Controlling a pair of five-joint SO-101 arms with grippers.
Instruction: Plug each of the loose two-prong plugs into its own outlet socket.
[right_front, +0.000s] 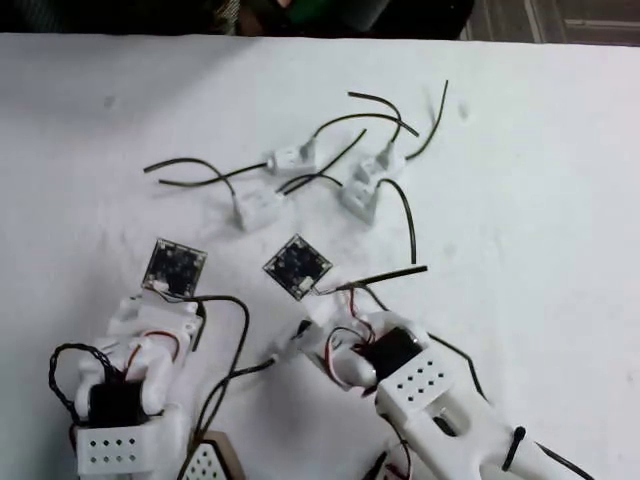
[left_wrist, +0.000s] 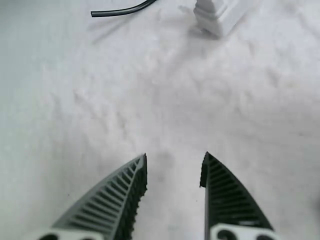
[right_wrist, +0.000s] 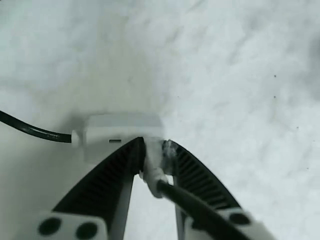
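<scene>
Progress seems early — right claw (right_wrist: 155, 145) pinches one plug (right_wrist: 152, 170) against a socket (right_wrist: 120, 130), seating unclear; left claw (left_wrist: 175, 157) hangs spread, empty; connectors (right_front: 258, 207) at upper centre wait.

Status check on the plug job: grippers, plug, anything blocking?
Left gripper open over bare table, white connector block ahead. Right gripper shut on plug, at socket block; seated or not, cannot tell. Nothing seen blocking.

White plug (right_wrist: 153, 165) — black-corded — tip against a white, boxy socket (right_wrist: 122, 131).
</scene>
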